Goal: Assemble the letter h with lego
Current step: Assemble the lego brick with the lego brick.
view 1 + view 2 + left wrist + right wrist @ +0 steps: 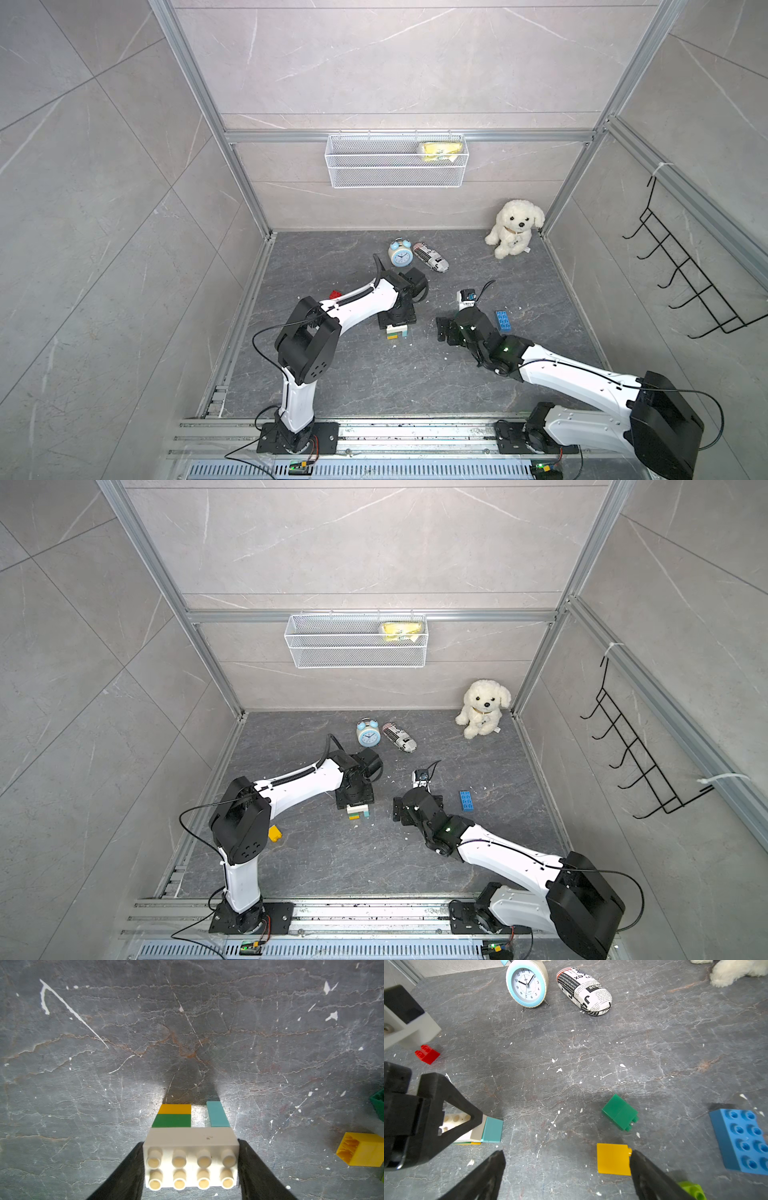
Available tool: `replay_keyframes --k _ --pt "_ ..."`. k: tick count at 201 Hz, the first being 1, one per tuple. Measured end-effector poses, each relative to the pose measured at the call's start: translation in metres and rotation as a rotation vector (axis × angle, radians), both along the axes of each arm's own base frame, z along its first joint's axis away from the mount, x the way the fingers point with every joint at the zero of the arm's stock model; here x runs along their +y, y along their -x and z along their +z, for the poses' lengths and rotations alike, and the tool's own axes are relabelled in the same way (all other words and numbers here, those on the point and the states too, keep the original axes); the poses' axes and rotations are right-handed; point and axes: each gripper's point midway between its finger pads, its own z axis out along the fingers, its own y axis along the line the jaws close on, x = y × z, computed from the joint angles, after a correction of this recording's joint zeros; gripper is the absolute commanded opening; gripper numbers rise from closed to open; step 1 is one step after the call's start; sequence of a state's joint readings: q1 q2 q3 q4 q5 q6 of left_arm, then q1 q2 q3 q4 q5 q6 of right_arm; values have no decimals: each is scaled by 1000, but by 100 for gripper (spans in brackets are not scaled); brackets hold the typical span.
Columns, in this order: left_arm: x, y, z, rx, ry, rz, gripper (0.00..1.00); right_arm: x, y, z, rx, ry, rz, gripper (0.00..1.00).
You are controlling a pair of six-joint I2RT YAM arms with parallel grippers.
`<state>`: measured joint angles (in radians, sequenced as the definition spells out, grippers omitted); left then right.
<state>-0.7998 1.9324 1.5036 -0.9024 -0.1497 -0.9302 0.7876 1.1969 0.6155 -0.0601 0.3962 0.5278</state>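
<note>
Left wrist view shows the left jaws clamped, about half open, on the short ends of the white brick [191,1164], studs facing the camera. Below it a green brick [172,1120] on a yellow brick [175,1108] makes 1 leg and a light blue brick [218,1114] the other, both seemingly reaching the worktop [104,1084]. In both top views this arch [397,331] sits mid-worktop. The right jaws stand wide open and empty, low over a loose yellow brick [613,1159] that lies on its side, closer to 1 jaw. Done well, I judge, the left keeps the arch steady and pressed down. The right then centres on the loose brick, closes across its flat faces and turns it studs-up before seating it on 1 end of the white brick as the stem of the h. The left arm [361,303] has its elbow raised and its wrist pointing straight down. The right arm [561,365] stretches low and inward, with its wrist tipped forward and down.
</note>
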Motion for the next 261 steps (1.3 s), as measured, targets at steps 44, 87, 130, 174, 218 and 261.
replay_keyframes --k 44,87,130,174,218,261 --pt "0 -1 -1 7 5 3 37 -1 0 0 2 1 -2 96" --pt "0 0 -2 10 2 -8 36 -2 0 5 -12 -11 -7 97" --pt "-4 -1 -4 0 -4 -28 37 -3 0 8 -20 -15 -11 97" --pt "-5 -1 -6 -19 -6 -34 39 -5 -1 12 -32 -17 -20 96" --pt "-5 -1 -6 -22 -5 -33 57 -5 -2 12 -35 -15 -23 97" --pt "-6 1 -14 2 -14 -40 94 -6 -2 13 -36 -15 -26 98"
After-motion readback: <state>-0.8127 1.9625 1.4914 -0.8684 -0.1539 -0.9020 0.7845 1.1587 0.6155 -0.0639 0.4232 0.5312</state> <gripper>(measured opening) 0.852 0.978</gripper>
